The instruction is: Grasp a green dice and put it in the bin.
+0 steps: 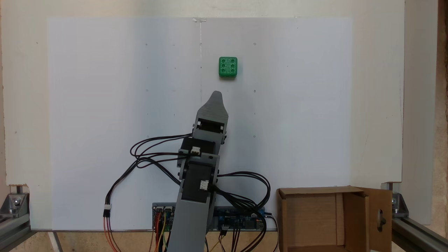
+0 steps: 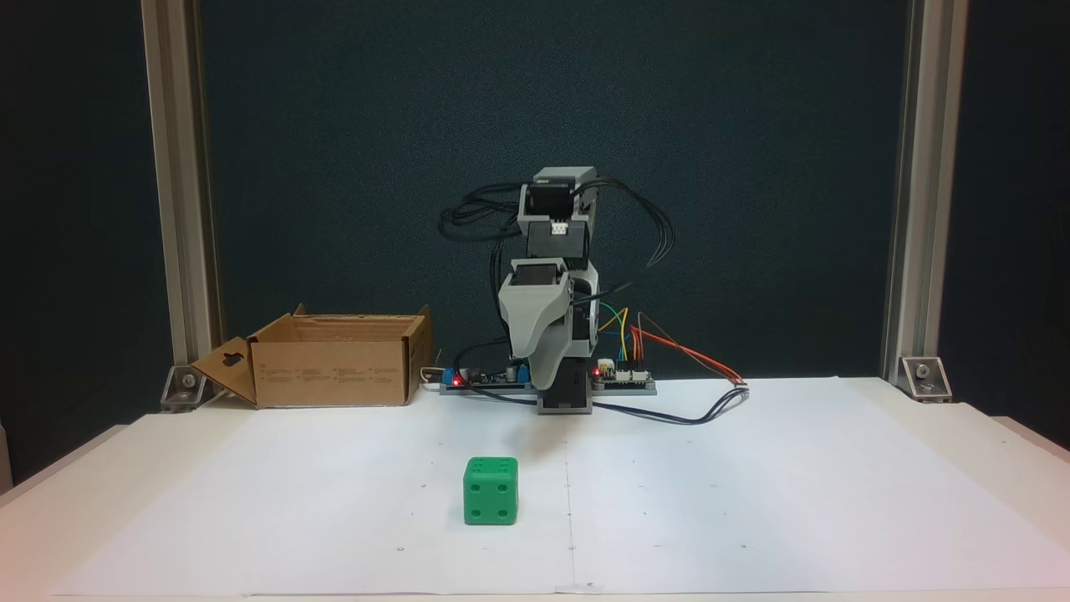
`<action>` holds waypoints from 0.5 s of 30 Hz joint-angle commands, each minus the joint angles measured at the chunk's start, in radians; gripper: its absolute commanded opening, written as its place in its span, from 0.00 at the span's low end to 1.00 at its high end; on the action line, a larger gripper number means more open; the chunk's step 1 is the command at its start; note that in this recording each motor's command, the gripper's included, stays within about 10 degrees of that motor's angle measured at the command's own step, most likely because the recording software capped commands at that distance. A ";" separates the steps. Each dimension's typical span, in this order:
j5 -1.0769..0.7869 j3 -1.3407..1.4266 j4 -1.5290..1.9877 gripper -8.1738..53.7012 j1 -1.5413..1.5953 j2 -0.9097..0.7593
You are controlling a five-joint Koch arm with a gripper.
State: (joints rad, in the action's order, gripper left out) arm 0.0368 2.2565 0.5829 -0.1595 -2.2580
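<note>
the green dice [image 1: 228,67] sits alone on the white sheet of the bench [image 1: 105,105], six pips up in the top-down fixed view, well apart from everything else. the hand [image 1: 217,95] points almost straight at it: in that same view its grey tip ends a little short of the dice and slightly to the left, so the cube lies just ahead and a touch to the right along the arm's own line. in the front fixed view the hand [image 2: 545,380] hangs raised above the bench near the arm's base, tip down, while the dice [image 2: 491,491] rests nearer the camera and a little left. both grey jaws show in the front view, slightly apart, so the hand is partly open; it holds nothing. the dice is a cube with no long axis, its faces roughly square to the sheet's edges. my reading: the coming move is a forward reach and descent. the bin [image 1: 332,218] waits at the lower right of the top-down view, beside the base, empty as far as can be seen
</note>
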 commanded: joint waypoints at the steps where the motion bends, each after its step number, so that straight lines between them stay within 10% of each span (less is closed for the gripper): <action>1: 0.041 -0.130 0.127 0.84 -0.017 -0.032; 15: 0.002 -0.821 0.630 0.84 -0.150 0.339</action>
State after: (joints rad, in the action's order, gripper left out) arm 0.0399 1.5202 1.1536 -0.3083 -1.9420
